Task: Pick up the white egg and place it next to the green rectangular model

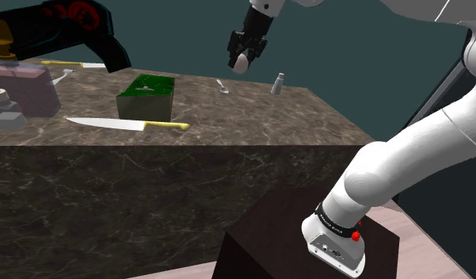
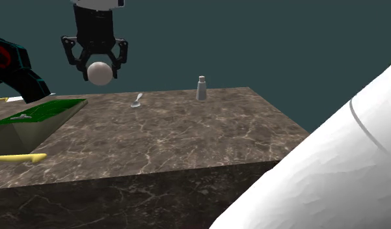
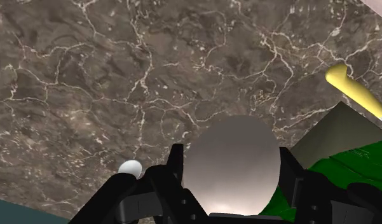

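The white egg hangs in the air above the dark marble counter, clasped between the black fingers of my gripper, which is shut on it. The green rectangular block stands on the counter, to the shoulder view's left of the egg and lower. In the wrist view the block's green top shows just beside one finger.
A yellow-handled knife lies in front of the block. A small spoon and a grey shaker stand near the counter's far side. A black-and-red appliance and a pinkish box sit at the far left.
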`<state>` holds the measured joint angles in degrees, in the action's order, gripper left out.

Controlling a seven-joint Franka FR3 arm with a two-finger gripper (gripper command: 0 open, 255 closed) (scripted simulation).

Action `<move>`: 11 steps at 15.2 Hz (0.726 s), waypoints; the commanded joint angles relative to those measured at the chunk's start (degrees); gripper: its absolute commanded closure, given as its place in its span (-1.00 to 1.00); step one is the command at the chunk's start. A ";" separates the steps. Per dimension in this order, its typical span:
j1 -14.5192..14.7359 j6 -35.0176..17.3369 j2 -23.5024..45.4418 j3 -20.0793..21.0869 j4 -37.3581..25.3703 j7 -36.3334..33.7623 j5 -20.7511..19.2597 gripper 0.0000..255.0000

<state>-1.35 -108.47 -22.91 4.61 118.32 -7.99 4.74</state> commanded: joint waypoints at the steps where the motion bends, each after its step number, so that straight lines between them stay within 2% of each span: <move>1: 0.48 -0.23 3.89 1.65 -3.81 -2.24 -0.20 1.00; 4: 1.18 -0.47 10.63 4.07 -10.47 -5.69 -1.19 1.00; 11: 1.31 -5.88 10.21 4.11 -4.64 -5.47 -1.01 1.00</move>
<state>-0.02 -113.48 -12.72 8.74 112.89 -13.56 3.71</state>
